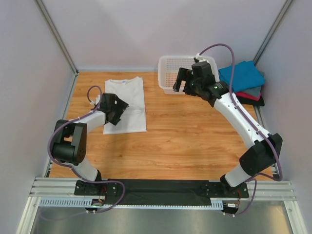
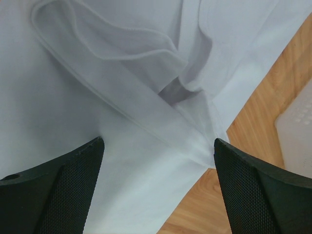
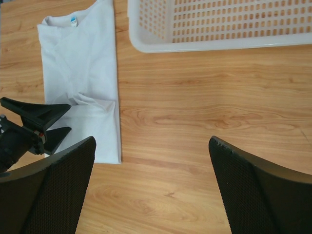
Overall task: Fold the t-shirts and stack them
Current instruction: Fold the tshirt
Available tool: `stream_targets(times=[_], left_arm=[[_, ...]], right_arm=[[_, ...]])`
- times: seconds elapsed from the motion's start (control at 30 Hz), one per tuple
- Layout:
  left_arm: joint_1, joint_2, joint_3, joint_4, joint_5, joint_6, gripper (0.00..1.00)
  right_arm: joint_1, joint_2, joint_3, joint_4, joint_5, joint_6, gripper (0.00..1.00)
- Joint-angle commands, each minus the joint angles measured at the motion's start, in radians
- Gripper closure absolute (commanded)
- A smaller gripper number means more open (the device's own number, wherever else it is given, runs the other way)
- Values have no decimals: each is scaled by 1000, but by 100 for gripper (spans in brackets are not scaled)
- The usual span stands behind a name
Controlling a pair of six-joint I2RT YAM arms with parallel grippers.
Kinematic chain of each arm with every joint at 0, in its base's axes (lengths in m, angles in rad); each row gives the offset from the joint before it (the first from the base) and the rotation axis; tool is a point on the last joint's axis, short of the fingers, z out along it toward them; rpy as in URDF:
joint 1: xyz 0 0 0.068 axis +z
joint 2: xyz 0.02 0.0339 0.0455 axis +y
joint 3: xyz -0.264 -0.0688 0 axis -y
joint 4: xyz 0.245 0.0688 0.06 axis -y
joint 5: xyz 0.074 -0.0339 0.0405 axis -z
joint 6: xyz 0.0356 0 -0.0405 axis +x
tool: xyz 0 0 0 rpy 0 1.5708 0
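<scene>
A plain white t-shirt (image 1: 130,97) lies flat on the wooden table at the left, folded lengthwise into a narrow strip, its blue neck label at the far end (image 3: 73,21). My left gripper (image 1: 118,111) hovers open over the shirt's near left part; the left wrist view shows creased white cloth (image 2: 122,87) below the spread jaws (image 2: 158,163), nothing held. My right gripper (image 1: 181,83) hangs open in front of the basket, over bare wood (image 3: 152,163). Folded t-shirts are stacked at the back right, teal-blue (image 1: 241,75) on top, red (image 1: 249,95) and dark ones beneath.
A white plastic mesh basket (image 1: 168,73) stands at the back centre, just behind my right gripper, and shows as a rim (image 3: 204,45) in the right wrist view. Grey walls and metal posts enclose the table. Bare wood (image 1: 195,131) stretches between shirt and right arm.
</scene>
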Motion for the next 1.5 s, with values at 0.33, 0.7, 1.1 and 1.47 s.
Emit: stream_targets(times=[0.33, 0.7, 1.1, 1.47], left_arm=[[-4, 123, 155, 63, -22, -26, 0], [-4, 56, 176, 16, -27, 5, 0], [-4, -32, 87, -81, -68, -25, 1], [20, 82, 142, -47, -59, 8, 0]], right_arm=[[-20, -7, 8, -52, -24, 9, 0], [-22, 21, 28, -59, -41, 20, 0], [-22, 51, 26, -65, -87, 38, 0], [-22, 55, 31, -80, -70, 46, 0]])
